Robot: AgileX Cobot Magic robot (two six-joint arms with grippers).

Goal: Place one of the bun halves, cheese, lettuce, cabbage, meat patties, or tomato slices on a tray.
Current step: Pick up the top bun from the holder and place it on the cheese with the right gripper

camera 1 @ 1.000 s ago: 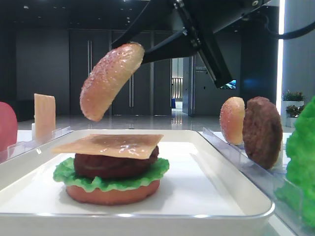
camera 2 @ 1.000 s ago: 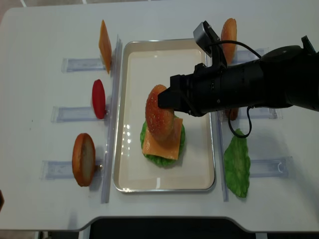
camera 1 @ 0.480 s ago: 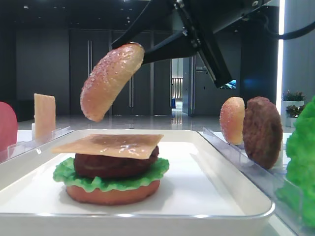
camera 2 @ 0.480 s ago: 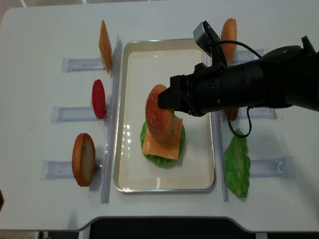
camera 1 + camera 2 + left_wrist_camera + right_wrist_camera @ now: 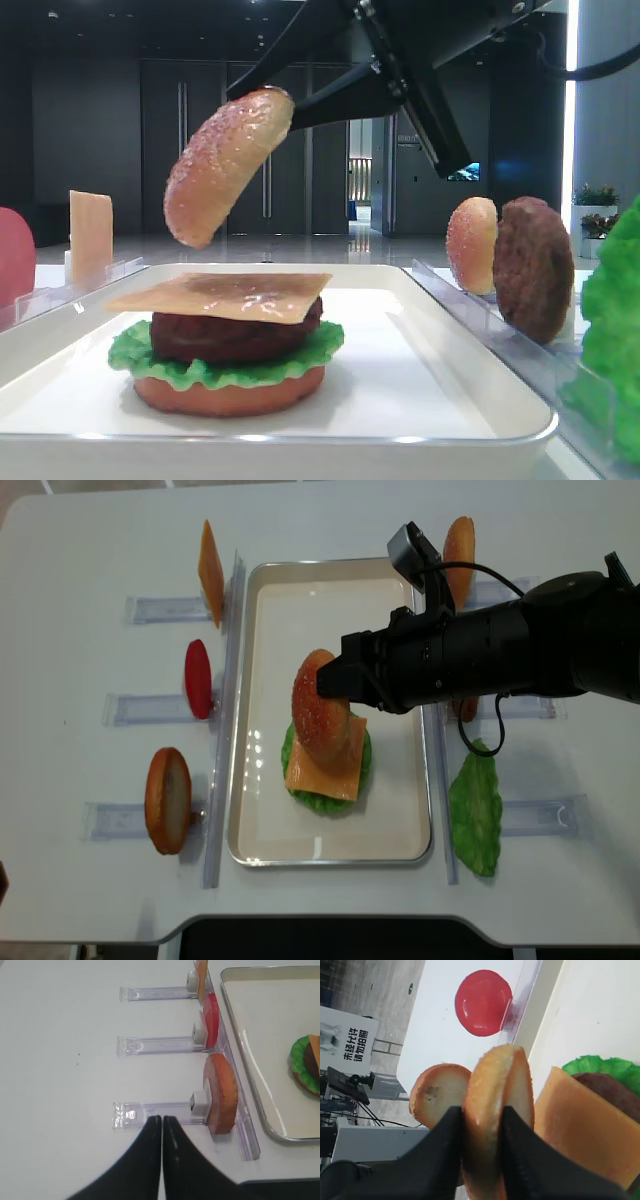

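Note:
My right gripper (image 5: pixel 482 1125) is shut on a domed, speckled golden-brown bun half (image 5: pixel 225 165) (image 5: pixel 318 710) (image 5: pixel 492 1110), held tilted in the air over the white tray (image 5: pixel 262 660) (image 5: pixel 440 385). Below it on the tray sits a stack: bun base, green lettuce (image 5: pixel 225 370), dark meat patty (image 5: pixel 235 335), and an orange cheese slice (image 5: pixel 220 295) (image 5: pixel 315 770) on top. The bun half does not touch the cheese. My left gripper (image 5: pixel 161 1119) is shut and holds nothing, high over the table beside a clear stand on the left.
Clear stands flank the tray. On the left stand a cheese slice (image 5: pixel 210 572), a red tomato slice (image 5: pixel 198 678) and a bun half (image 5: pixel 167 800). On the right are another bun half (image 5: pixel 459 542), a meat patty (image 5: pixel 532 268) and a lettuce leaf (image 5: pixel 475 810).

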